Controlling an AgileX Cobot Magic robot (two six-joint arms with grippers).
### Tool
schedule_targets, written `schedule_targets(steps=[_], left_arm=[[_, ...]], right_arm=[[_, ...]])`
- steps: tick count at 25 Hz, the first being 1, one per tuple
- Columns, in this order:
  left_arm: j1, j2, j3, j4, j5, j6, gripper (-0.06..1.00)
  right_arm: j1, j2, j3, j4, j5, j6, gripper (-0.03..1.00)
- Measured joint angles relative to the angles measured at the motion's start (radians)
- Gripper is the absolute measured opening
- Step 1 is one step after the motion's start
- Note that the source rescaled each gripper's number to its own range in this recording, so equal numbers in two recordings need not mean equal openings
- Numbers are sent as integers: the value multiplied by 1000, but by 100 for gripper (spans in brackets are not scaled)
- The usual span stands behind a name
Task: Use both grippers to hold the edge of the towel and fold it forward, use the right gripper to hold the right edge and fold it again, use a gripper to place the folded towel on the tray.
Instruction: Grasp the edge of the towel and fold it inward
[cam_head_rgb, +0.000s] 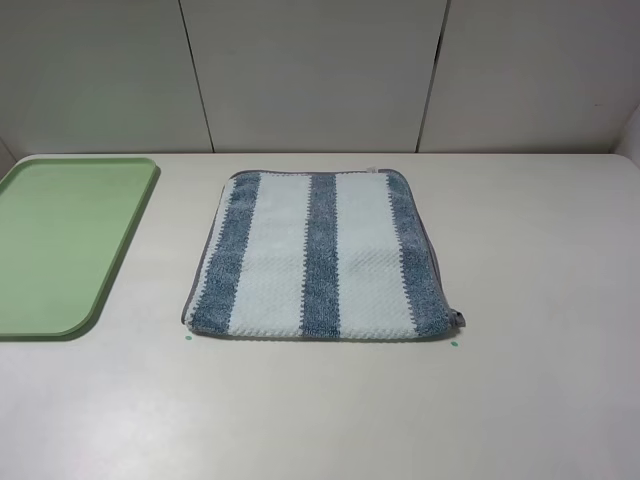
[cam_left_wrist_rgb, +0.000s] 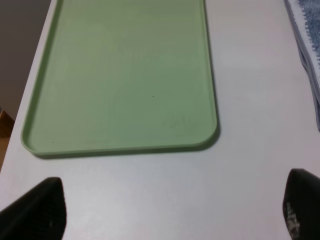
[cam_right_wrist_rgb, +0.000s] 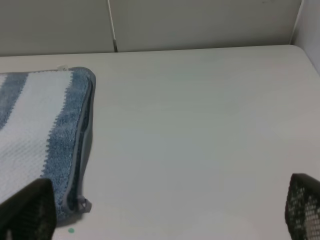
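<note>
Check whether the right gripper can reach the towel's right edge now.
Probably yes: the right gripper is open, and only bare table lies between it and the towel's right edge.

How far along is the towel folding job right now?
Nothing looks done: the towel lies flat on the table, beside the empty tray. Nothing in hand: left gripper and right gripper are open, off the cloth. Both folds and the placing remain.

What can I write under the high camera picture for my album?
Striped towel flat on a white table, green tray to its left.
</note>
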Motion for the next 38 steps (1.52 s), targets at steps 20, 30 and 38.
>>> schedule_targets(steps=[20, 30, 38], left_arm=[[0, 0, -12, 3, -4, 0, 85], [0, 198, -115, 3, -26, 0, 83], [-42, 443, -150, 4, -81, 0, 83]], right_arm=[[0, 0, -4, -28, -9, 0, 100], [0, 208, -81, -49, -82, -5, 100], [0, 440, -125, -79, -129, -73, 100]])
